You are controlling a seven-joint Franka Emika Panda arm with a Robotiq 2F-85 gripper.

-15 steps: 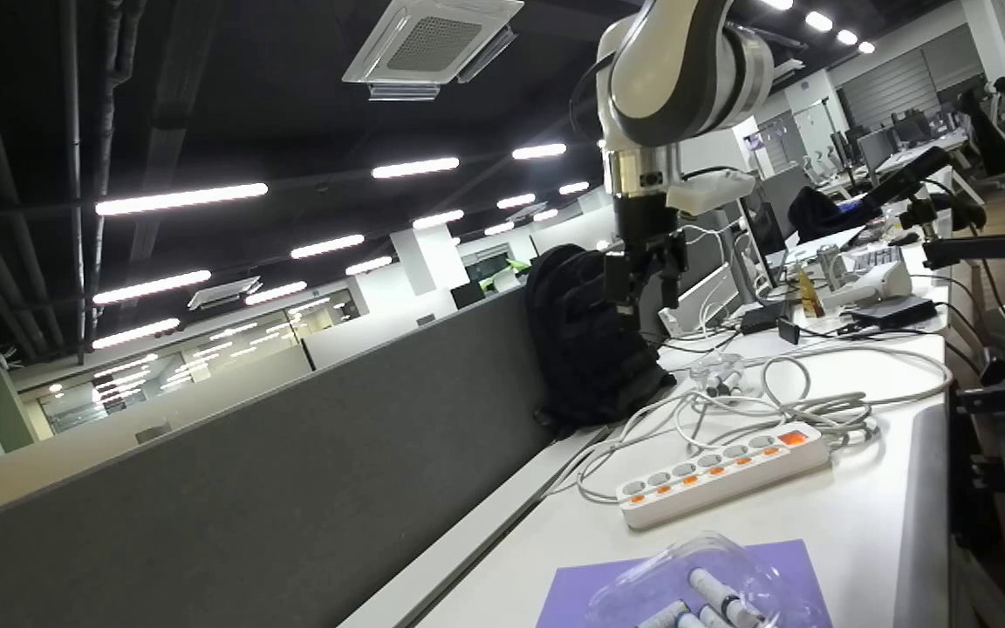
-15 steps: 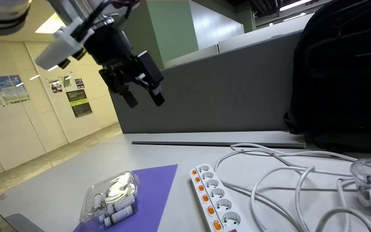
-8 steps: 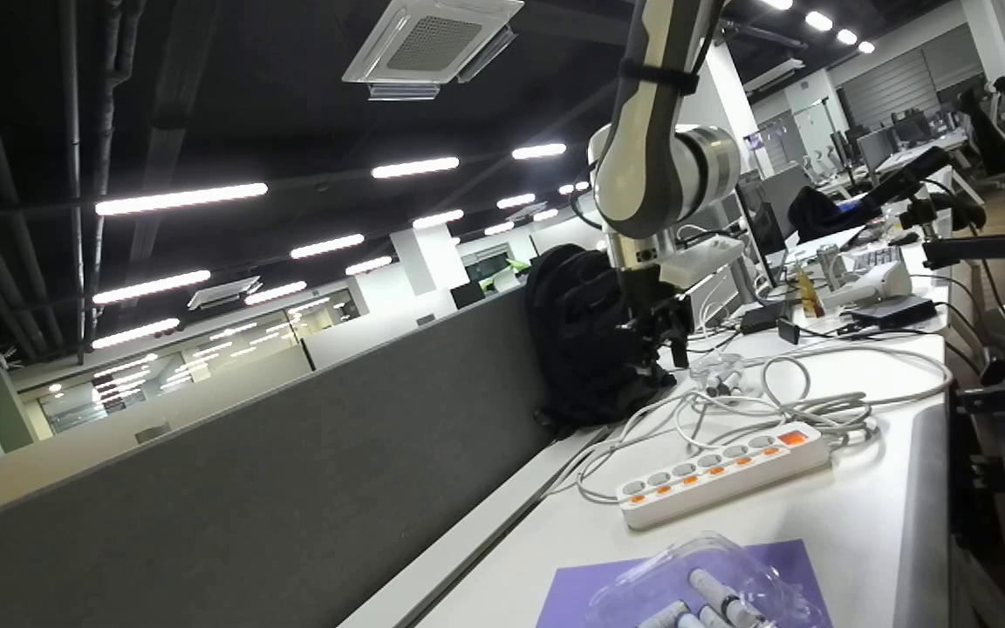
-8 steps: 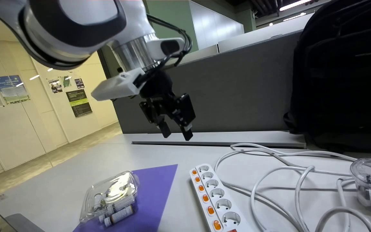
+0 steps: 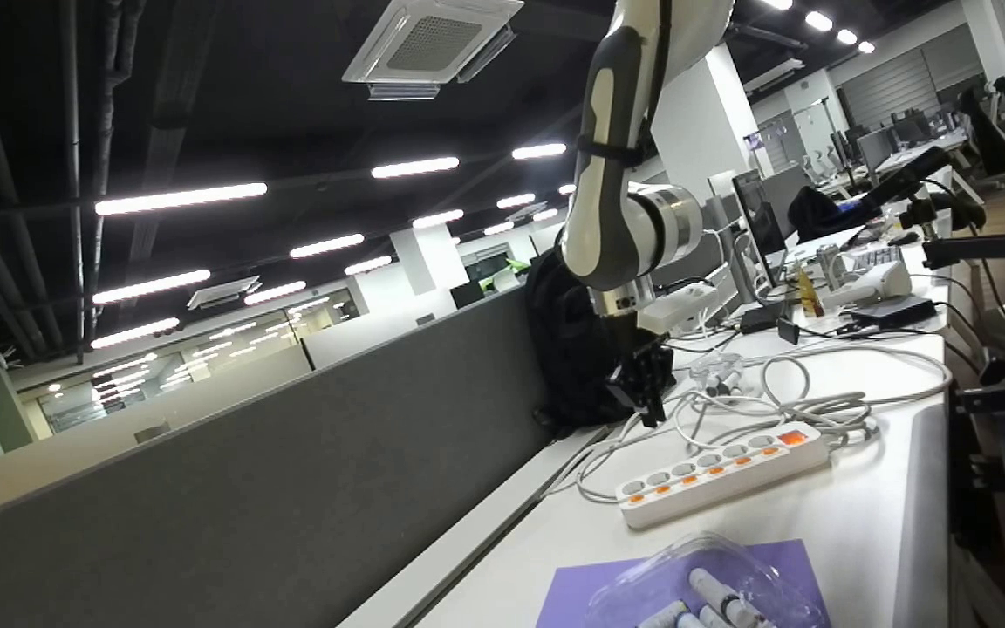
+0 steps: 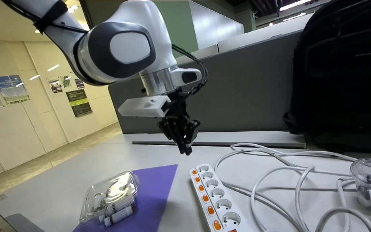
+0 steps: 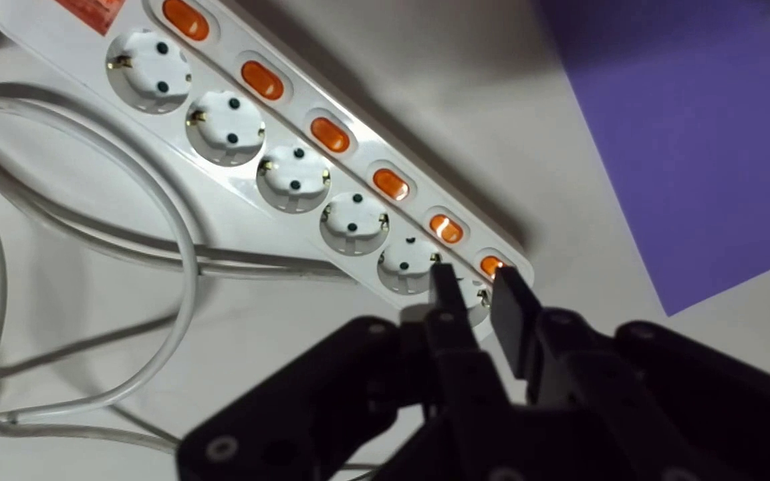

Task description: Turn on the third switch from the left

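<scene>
Switch Approach

The gripper (image 7: 472,272) is hovering clear of the power strip (image 7: 278,135), jaws slightly parted, empty. The strip is lying inside the grey edge of the bench (image 5: 869,515). Either middle orange switch (image 7: 329,135) is presumably serving as target, depending on the end counting as left; operators should be pressing straight down, jaws together. The corner label (image 6: 1,197) is showing illegible print.

The pale table (image 6: 56,183) carries a power strip (image 6: 210,197) lying flat, a purple sheet (image 6: 158,185) near the strip but apart from it, looped cable (image 7: 189,267) on the strip's opposite side, a clear tub (image 6: 361,182) beside those loops and a black bag (image 6: 343,96) standing near them.
</scene>
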